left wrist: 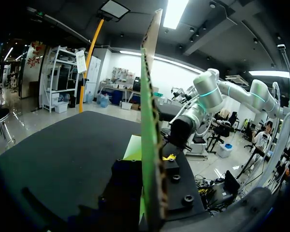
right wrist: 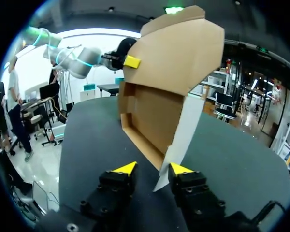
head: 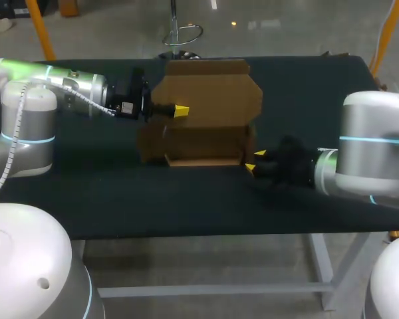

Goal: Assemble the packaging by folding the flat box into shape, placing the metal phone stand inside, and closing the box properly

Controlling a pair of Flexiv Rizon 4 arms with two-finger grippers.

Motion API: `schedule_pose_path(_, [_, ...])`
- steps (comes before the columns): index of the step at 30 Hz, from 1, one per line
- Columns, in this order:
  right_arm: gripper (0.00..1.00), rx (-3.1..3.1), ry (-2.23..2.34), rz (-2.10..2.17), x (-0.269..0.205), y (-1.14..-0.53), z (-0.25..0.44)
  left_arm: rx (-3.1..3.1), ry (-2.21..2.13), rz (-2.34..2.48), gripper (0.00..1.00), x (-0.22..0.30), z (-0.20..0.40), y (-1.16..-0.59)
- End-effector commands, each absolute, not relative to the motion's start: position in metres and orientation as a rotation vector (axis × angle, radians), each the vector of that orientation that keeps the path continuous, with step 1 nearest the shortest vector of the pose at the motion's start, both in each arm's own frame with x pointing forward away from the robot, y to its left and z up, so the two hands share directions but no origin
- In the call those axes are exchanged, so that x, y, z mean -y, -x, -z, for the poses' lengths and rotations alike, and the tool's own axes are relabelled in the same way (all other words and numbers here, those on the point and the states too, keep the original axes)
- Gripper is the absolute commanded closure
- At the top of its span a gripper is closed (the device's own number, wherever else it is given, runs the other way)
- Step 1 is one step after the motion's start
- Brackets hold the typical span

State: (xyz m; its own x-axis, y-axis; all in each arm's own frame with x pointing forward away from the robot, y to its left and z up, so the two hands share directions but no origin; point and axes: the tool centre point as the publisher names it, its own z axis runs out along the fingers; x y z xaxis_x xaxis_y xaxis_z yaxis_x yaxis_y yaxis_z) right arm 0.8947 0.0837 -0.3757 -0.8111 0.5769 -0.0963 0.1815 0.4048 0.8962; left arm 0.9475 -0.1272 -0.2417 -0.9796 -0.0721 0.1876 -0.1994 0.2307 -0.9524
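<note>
The box [head: 206, 143] sits half-formed near the middle of the dark surface [head: 106, 193]. From above you see its shallow tray [head: 203, 151] open upward, with the lid [head: 206, 86] standing up behind it at 12 o'clock.

Nearest you, the right fingers [head: 255, 161] lie low over the surface at the tray's 4 o'clock, just beside its near right corner. Your right arm [head: 372, 153] comes in from 3 o'clock. The yellow tips [right wrist: 124, 167] stand apart. In the right wrist view a pale side flap [right wrist: 183, 130] of the box comes down into the gap and ends close against one tip, with clear space to the other, so these fingers grip nothing. Whether the flap touches that tip, you cannot tell. Ahead of them, the tray's brown inside and low walls face the camera.

At the tray's 9 o'clock, a darker flap [head: 149, 143] hangs off its side.

Farther back, the left fingers [head: 179, 111] meet the lid at its 9 o'clock edge, with your left arm [head: 66, 90] reaching in from 9 o'clock. One yellow tip lies on the lid's near face. In the left wrist view the lid runs edge-on straight out from between the fingers, with the dark finger bodies tight against it on both sides. They are clamped on the lid and hold it upright above the tray.
</note>
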Motion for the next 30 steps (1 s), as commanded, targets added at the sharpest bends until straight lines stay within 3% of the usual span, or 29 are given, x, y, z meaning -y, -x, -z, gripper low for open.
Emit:
schedule_pose_path(1, [0.54, -2.243, -0.651, -1.397, -0.071, -0.887, 0.375, 2.381, -0.262, -1.864, 1.00, 0.128, 0.246, -0.948])
schedule_pose_path(30, [0.53, -2.199, -0.651, -1.420, -0.023, -0.894, 0.361, 2.381, -0.262, -1.864, 1.00, 0.128, 0.246, -0.948])
